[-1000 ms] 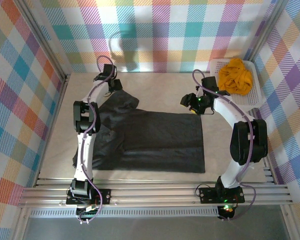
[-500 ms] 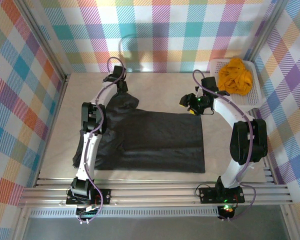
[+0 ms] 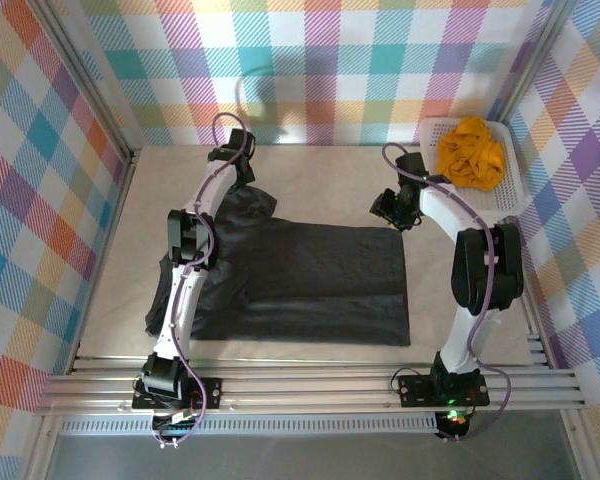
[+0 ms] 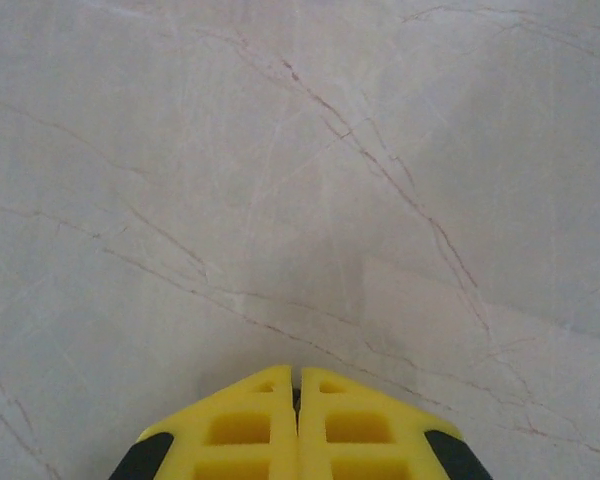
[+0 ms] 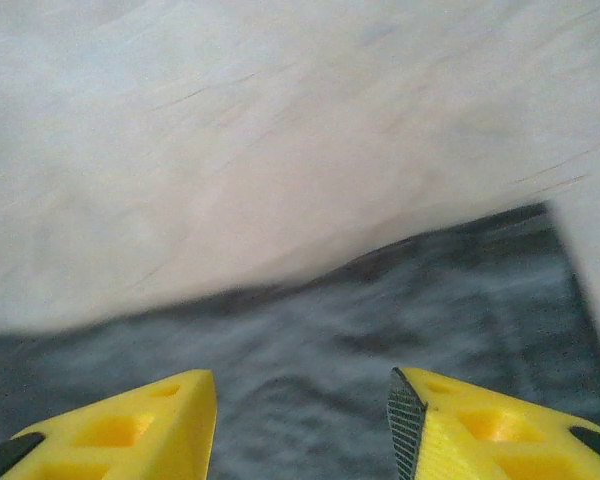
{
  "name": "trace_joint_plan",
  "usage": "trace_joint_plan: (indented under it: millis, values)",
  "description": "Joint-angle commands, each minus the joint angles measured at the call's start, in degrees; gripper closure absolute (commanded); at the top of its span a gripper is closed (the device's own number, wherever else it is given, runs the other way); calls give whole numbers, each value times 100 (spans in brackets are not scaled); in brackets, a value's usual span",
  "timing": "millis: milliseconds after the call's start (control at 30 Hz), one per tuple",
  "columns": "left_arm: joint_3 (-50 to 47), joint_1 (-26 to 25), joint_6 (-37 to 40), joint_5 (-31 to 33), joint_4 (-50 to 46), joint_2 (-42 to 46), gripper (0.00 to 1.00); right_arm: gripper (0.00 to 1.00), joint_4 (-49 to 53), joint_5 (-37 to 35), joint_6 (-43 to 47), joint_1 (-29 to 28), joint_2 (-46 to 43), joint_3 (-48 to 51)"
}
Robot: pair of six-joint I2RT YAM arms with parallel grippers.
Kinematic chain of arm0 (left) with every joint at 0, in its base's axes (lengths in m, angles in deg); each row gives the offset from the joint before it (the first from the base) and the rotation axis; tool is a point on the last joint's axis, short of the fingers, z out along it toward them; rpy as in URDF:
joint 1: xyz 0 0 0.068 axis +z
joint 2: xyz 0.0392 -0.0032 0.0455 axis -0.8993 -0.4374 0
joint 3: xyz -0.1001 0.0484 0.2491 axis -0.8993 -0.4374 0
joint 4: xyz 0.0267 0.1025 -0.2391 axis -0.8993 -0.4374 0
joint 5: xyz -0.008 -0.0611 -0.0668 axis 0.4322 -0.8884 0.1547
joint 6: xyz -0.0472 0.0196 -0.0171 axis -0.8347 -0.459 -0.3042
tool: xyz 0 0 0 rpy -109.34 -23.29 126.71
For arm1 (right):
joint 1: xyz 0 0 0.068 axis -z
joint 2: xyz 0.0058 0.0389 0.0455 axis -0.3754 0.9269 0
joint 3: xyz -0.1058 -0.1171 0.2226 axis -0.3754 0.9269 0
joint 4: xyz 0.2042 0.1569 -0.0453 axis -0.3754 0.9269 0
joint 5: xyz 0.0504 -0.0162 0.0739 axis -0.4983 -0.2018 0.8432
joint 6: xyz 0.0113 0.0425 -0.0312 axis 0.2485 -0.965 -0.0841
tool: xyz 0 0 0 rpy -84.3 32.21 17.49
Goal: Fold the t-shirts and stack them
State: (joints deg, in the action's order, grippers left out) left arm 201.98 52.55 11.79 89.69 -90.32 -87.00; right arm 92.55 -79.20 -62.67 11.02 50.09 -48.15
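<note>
The charcoal-grey t-shirt [image 3: 310,280] lies spread flat on the table, with one sleeve pointing to the far left. The mustard-orange t-shirt [image 3: 470,150] is bunched up in a white mesh basket [image 3: 508,200]. My left gripper [image 3: 242,172] is at the far edge of that sleeve. In the left wrist view it [image 4: 298,374] is shut, its yellow fingertips pressed together with bare table ahead of them. My right gripper [image 3: 385,208] hovers at the shirt's far right corner. In the right wrist view it [image 5: 302,400] stands open over the grey fabric [image 5: 380,320].
The basket stands at the far right against the checked wall. Checked walls close in the table on three sides. An aluminium rail [image 3: 310,385] runs along the near edge by the arm bases. Bare table [image 3: 320,175] lies beyond the shirt.
My left gripper has shut after standing open and has shifted a little along the sleeve's far edge. My right gripper has turned down toward the shirt's far right corner and its jaws have narrowed somewhat.
</note>
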Motion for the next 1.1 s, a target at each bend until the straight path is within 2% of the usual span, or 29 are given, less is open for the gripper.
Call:
trace_joint_plan:
  millis: [0,267,400,600,767,867,1067]
  values:
    - [-300,-19,-363,-38,-650,585,100,51,548,-1314,-346,-97,272,-256]
    - [-476,2,-391,-452,-750,1169,100,52,517,-1555,-513,-9,864,-551]
    - [-756,4,-412,-519,-769,1433,100,53,541,-1405,-526,73,1084,-661]
    - [-1294,3,-461,-666,-661,1814,100,60,690,-1285,-581,89,1370,-770]
    - [-1687,-1,-552,-750,-675,2147,100,83,645,-1159,-554,110,1396,-760]
    - [-2022,0,-644,-752,-656,2443,100,100,641,-1152,-473,101,1304,-800]
    - [-2872,15,-849,-633,-807,3223,100,100,254,-1210,-161,-8,615,-436]
